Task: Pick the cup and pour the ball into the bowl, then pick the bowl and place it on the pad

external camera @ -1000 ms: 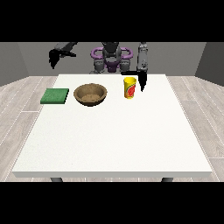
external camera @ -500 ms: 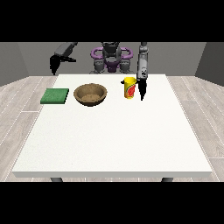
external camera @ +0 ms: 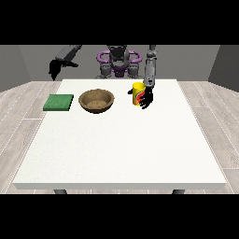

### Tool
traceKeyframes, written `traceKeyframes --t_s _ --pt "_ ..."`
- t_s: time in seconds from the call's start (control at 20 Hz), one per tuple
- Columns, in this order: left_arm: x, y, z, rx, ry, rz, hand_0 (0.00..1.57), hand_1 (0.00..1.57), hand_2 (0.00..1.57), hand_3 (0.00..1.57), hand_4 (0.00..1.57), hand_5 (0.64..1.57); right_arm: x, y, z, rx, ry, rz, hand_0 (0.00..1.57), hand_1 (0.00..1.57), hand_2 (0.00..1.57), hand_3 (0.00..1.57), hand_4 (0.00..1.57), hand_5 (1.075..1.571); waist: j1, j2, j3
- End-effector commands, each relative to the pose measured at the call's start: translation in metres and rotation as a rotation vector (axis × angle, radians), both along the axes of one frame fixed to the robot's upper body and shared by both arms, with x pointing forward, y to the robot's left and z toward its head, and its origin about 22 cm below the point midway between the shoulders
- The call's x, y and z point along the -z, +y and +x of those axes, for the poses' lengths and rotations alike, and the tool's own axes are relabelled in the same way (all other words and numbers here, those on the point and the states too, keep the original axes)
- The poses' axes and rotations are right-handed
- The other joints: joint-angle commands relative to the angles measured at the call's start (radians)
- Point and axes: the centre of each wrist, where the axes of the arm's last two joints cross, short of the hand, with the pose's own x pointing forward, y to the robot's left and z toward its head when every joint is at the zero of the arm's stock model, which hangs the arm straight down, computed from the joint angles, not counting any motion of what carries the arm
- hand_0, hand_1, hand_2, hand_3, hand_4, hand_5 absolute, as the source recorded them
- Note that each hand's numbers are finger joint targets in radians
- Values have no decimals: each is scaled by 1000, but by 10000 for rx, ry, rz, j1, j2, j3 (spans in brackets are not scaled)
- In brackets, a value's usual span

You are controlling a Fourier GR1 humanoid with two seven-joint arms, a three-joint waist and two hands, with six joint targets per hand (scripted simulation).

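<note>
On the white table (external camera: 116, 149), from left to right in the view: the green pad (external camera: 59, 102), the brown bowl (external camera: 96, 100) and the yellow cup (external camera: 137, 94), with the hand at the view's right (external camera: 147, 99) touching the cup, finger posture indiscernible, and the hand at the view's left (external camera: 55, 69) raised, fingers hanging relaxed.

A large white desk (external camera: 121, 144) fills the middle of the room, its top plain and evenly lit, with dark legs showing under its near edge. Around it runs a floor (external camera: 212, 116) of pale grey-brown planks. Behind stand plain grey walls (external camera: 196, 60), darker toward the corners at either side.
</note>
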Motion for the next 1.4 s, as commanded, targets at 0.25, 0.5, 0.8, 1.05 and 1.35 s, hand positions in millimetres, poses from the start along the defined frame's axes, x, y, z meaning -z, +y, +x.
traceKeyframes --t_s 0.25,0.5,0.8,1.05,1.35 --pt "7 1 -3 -1166 587 1778 1327 1327 1571 1571 1500 1241 -25 -36 5 109 232 -224 0 0 0 0 0 1570 -405 -142 -161" --pt "-9 23 3 -956 1808 3966 1353 1353 1571 1571 1551 1306 36 -44 -18 590 2173 -47 0 0 0 0 0 1570 404 -2143 -128" --pt "-86 74 50 -2232 2781 6617 1456 1456 1571 1571 1571 1296 49 -33 -16 712 3050 32 0 0 0 0 0 1569 518 -2984 -128" --pt "-96 37 62 -1814 3014 7223 1459 1459 1571 1571 1571 1294 54 -58 -21 1034 3051 443 0 0 0 0 0 1568 665 -3071 -152" --pt "-102 19 66 -2356 2927 8503 1491 1491 1571 1571 1571 1273 49 -78 -24 842 2788 293 0 0 0 0 0 1569 573 -2971 -151"
